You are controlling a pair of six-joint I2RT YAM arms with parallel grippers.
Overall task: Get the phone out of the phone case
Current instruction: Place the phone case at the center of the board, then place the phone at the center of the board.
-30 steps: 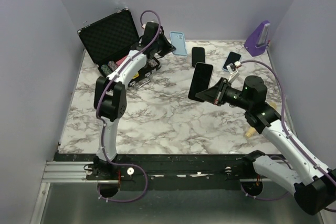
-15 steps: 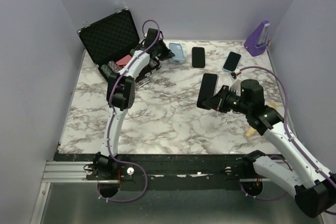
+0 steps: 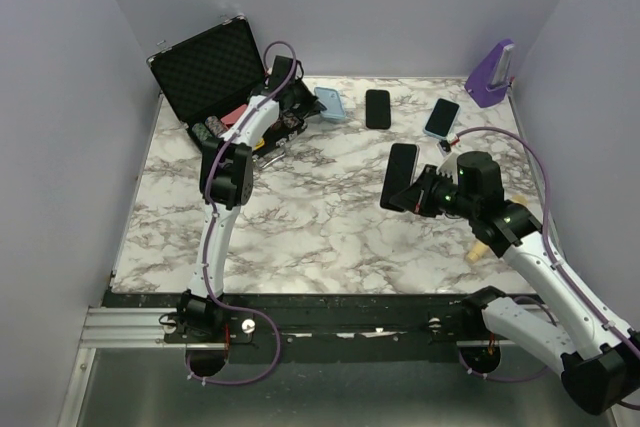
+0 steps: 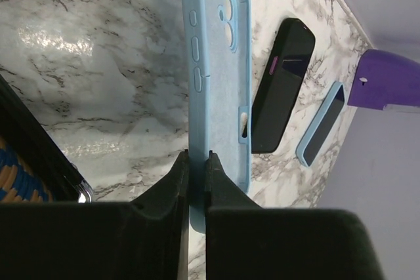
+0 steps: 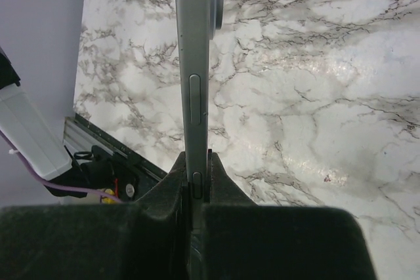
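Since a second ago your two arms have drawn apart and come down. The right gripper has lowered the phone from its raised, upright pose to a low tilt at about 3 o'clock from the table's middle. The left gripper has lowered the phone case at 12 o'clock, near the far edge.

Read that as the separation being done. Your left wrist view shows the case's bare pale-blue lining and camera cut-out with nothing inside, and the jaws pinched shut on one side wall. Your right wrist view shows the jaws clamped on the phone's thin edge. What is left, by my judgement, is setting both down. From overhead you cannot quite tell whether the phone's lower end already touches the marble table.

Mind the neighbours. A black phone lies at 1 o'clock, near the case, and a blue-cased phone lies at 2 o'clock, near the right arm's wrist. The purple stand sits in the far-right corner, well apart. The open black carry case at 10 o'clock crowds the left arm.
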